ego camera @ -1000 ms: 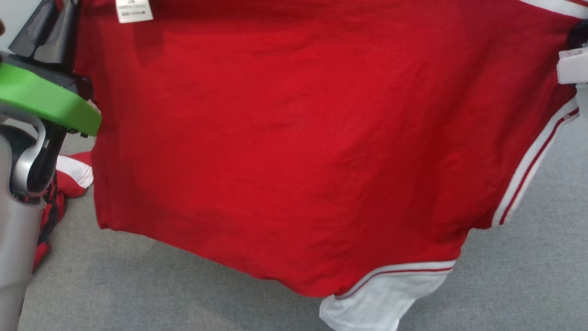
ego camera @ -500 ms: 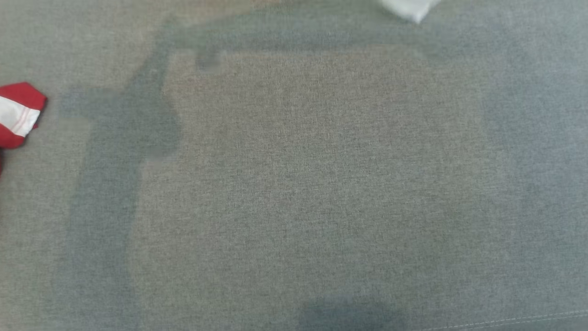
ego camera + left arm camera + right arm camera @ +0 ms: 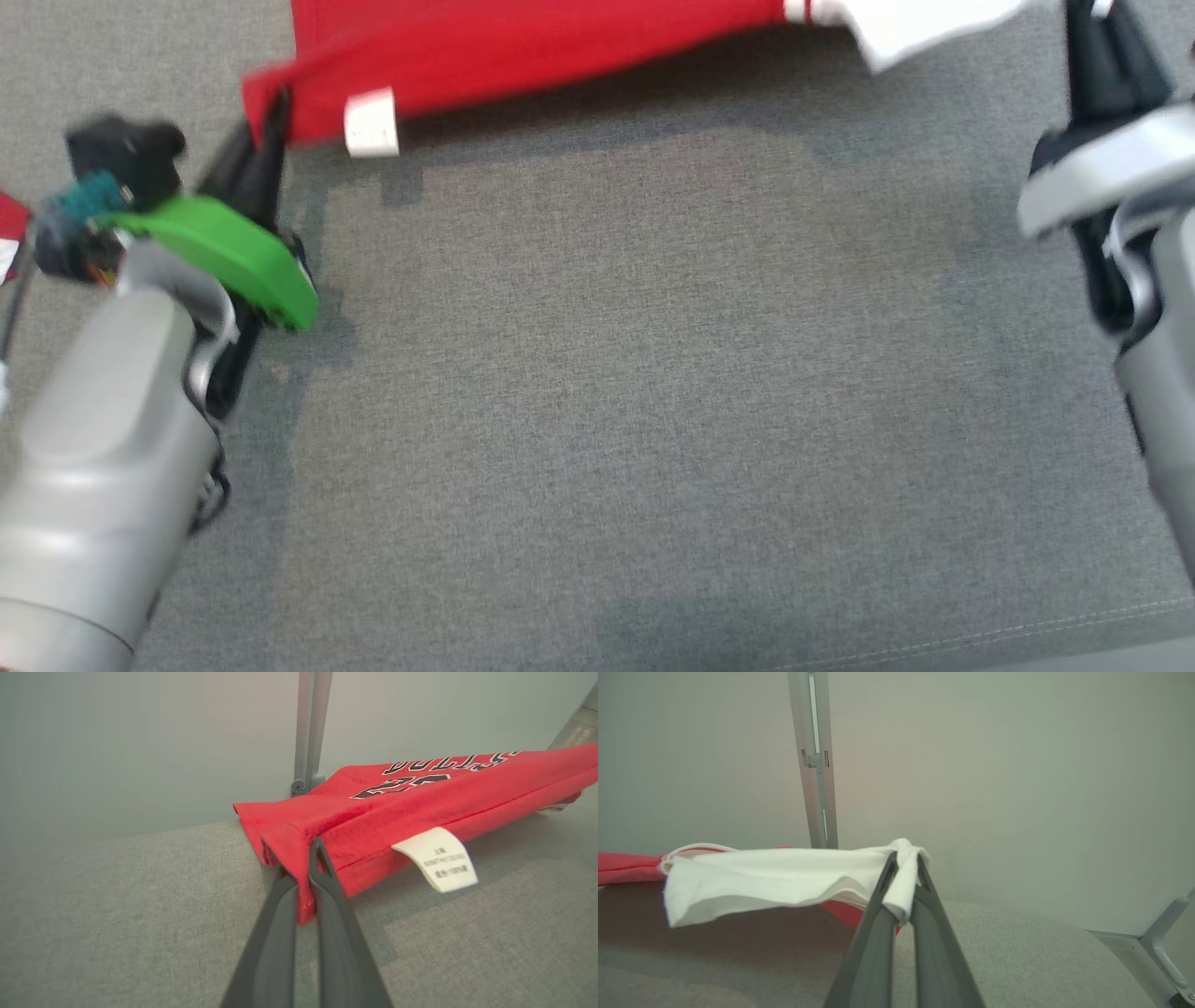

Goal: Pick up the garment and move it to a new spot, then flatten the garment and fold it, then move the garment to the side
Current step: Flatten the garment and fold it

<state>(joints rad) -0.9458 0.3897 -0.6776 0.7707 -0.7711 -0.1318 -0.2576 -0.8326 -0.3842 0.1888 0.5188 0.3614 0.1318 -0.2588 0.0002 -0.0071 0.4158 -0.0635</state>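
The garment [image 3: 523, 47] is a red jersey with black lettering, a white care label [image 3: 371, 123] and a white sleeve [image 3: 920, 26]. It hangs stretched between both grippers, low over the grey surface at the far side. My left gripper [image 3: 276, 110] is shut on its red corner; the left wrist view shows the left gripper [image 3: 304, 861] pinching the red hem beside the label [image 3: 439, 859]. My right gripper [image 3: 1088, 23] is at the upper right. The right wrist view shows the right gripper [image 3: 904, 870] shut on the bunched white sleeve [image 3: 775, 879].
The grey fabric surface [image 3: 635, 392] spreads wide below the garment, with a stitched seam [image 3: 1008, 635] near its front edge. A red and white scrap [image 3: 7, 233] shows at the left edge. A metal post [image 3: 815, 760] stands against the pale wall behind.
The head view has swung. A second ago the garment hung close and covered most of it; now it is stretched along the top edge with both arms in view.
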